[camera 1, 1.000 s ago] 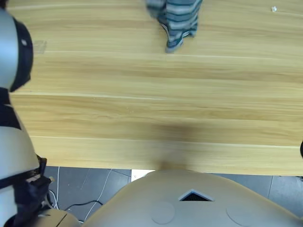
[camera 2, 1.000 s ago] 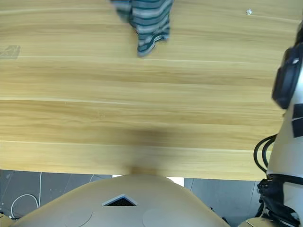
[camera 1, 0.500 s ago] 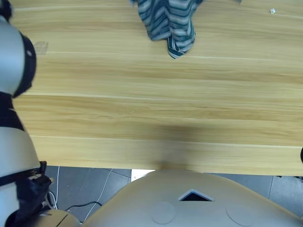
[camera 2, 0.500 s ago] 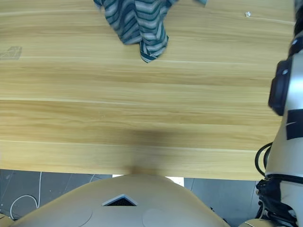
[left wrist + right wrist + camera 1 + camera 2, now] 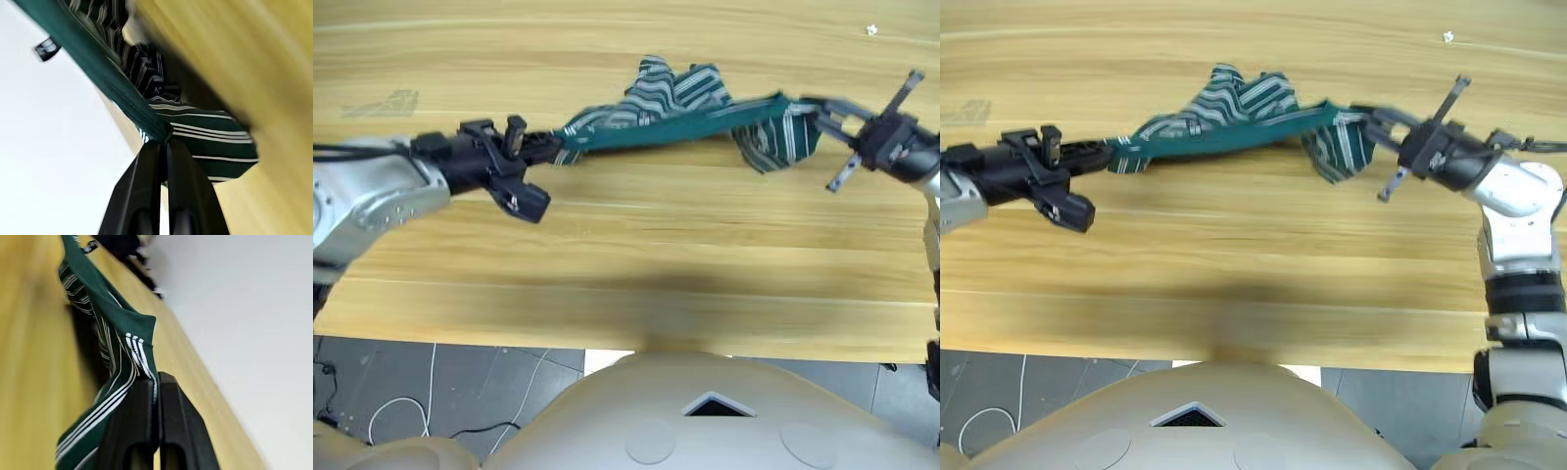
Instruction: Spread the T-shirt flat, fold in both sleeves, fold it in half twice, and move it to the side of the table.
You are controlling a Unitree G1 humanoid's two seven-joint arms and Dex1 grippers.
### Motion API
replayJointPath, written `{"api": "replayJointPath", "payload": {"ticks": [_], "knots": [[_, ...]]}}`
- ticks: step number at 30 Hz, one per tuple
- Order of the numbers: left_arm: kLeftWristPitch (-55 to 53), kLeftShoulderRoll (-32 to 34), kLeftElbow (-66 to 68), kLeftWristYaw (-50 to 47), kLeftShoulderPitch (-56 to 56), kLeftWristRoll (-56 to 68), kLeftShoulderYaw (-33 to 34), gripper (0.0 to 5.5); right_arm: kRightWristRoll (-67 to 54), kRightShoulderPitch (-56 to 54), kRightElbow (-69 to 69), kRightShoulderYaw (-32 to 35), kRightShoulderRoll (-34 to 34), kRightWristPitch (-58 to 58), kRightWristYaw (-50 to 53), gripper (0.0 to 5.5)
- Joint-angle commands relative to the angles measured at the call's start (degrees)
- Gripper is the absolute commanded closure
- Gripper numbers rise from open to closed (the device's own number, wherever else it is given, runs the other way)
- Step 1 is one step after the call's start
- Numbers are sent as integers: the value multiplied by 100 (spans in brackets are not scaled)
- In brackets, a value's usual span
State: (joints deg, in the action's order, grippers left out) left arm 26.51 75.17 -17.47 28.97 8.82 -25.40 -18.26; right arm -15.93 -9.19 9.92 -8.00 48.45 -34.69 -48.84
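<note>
Both of our two-finger grippers are closed tight on cloth. Our left gripper (image 5: pixel 551 149) pinches one end of the dark green T-shirt with white and grey stripes (image 5: pixel 680 103), and our right gripper (image 5: pixel 815 110) pinches the opposite end. We count one shirt, two grippers and one light wooden table (image 5: pixel 626 245).

Between the two holds, a plain green edge of the shirt runs taut in a nearly straight line across the far half of the table. Striped fabric bunches up behind that line, and a loose fold hangs just beside the right gripper.

From the head views we get the whole span from one gripper to the other. The left wrist view brings us close to the black fingers (image 5: pixel 142 196), pressed side by side with the green edge running out from their tips. In the right wrist view the fingers (image 5: pixel 132 431) grip a green corner marked with three white stripes.

A small white speck (image 5: pixel 871 29) lies on the table at its far right, well apart from the shirt.
</note>
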Motion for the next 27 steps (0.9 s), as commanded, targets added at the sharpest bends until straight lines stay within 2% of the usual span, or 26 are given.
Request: {"api": "replayJointPath", "payload": {"ticks": [1, 3, 5, 10, 11, 18, 19, 27], "knots": [[-597, 690, -1421, 811, -1805, 1292, 998, 549, -122, 1591, -1926, 66, 936, 910, -541, 550], [-668, 789, -1939, 1165, -2608, 1479, 1294, 549, -84, 2304, -2730, 68, 1292, 1296, -776, 550], [-799, 682, -2355, 1423, -3256, 1766, 1256, 549, 22, 2715, -3209, 106, 1467, 1503, -911, 550], [-886, 417, -2515, 1812, -3986, 1396, 1237, 549, 208, 3004, -3526, 85, 1549, 1786, -1197, 550], [-896, 391, -2538, 1887, -4015, 1403, 1306, 513, 189, 3050, -3532, 115, 1559, 1832, -1254, 550], [-942, 187, -2451, 2353, -4043, 1487, 1525, 413, -191, 3414, -3584, 301, 1699, 2212, -1825, 550], [-1000, 163, -2476, 2429, -4044, 1621, 1562, 396, -310, 3443, -3601, 341, 1733, 2310, -1927, 521], [-1827, -44, -3071, 3063, -3852, 3437, 1794, 286, -1040, 3496, -3728, 643, 1995, 3098, -2717, 403]]}}
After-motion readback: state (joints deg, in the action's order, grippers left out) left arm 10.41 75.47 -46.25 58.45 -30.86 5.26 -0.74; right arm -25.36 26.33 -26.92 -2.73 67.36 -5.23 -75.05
